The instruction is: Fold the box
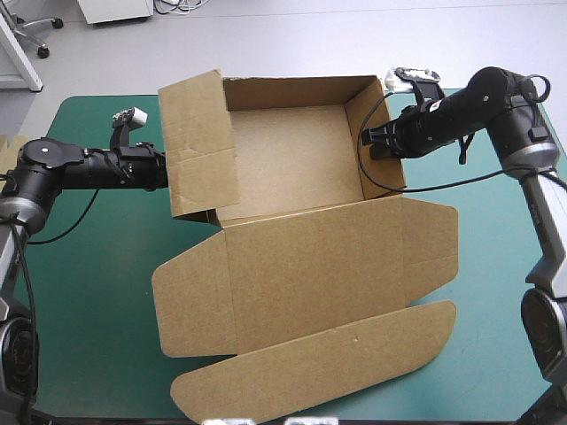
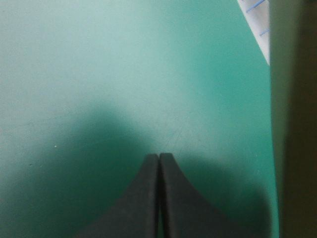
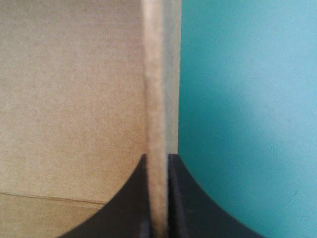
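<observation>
The brown box (image 1: 292,146) stands as an open tray with its back and side walls raised. Its lid (image 1: 319,266) lies flat toward the table's front. My right gripper (image 1: 374,144) is shut on the right wall (image 1: 379,124). In the right wrist view that wall's edge (image 3: 154,99) runs between the right gripper (image 3: 157,157) fingers, the box's inside to one side. In the high view the raised left flap (image 1: 199,146) hides my left gripper's tip. The left gripper (image 2: 159,156) is shut, empty, over the teal-green cover, with the board (image 2: 292,124) beside it.
The lid's rounded tuck flap (image 1: 328,363) reaches close to the table's front edge. Bare teal-green cover (image 1: 89,266) lies to the left of the lid and more to its right (image 1: 500,266). An edge of more board (image 1: 7,150) shows at the table's left edge.
</observation>
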Controlling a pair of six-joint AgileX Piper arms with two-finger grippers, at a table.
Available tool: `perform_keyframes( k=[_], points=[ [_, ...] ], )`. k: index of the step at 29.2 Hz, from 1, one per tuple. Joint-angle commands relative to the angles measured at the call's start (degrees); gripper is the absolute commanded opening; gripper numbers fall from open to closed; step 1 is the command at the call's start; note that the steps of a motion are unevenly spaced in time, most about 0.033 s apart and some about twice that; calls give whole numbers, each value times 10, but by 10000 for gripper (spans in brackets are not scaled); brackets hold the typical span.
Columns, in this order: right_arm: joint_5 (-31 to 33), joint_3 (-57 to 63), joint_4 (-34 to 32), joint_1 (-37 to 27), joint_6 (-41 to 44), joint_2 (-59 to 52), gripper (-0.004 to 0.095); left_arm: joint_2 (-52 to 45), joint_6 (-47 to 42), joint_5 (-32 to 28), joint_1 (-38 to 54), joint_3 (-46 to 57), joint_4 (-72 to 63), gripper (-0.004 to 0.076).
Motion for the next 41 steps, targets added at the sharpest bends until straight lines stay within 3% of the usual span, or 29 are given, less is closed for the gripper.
perform_keyframes(
  k=[1, 19, 27, 41],
  points=[
    [-10, -15, 40, 0, 5, -12, -14, -25, 7, 7, -4, -15, -64, -14],
    [-17, -15, 22, 0, 1, 49, -14, -27, 23, 71, -4, -17, -167, -14],
    [-28, -6, 9, 0, 1, 58, -14, -36, 6, 36, -2, -17, -94, -14],
    [-25, -6, 5, 16, 1, 58, -14, -36, 9, 34, -2, -17, -112, -14]
  ],
)
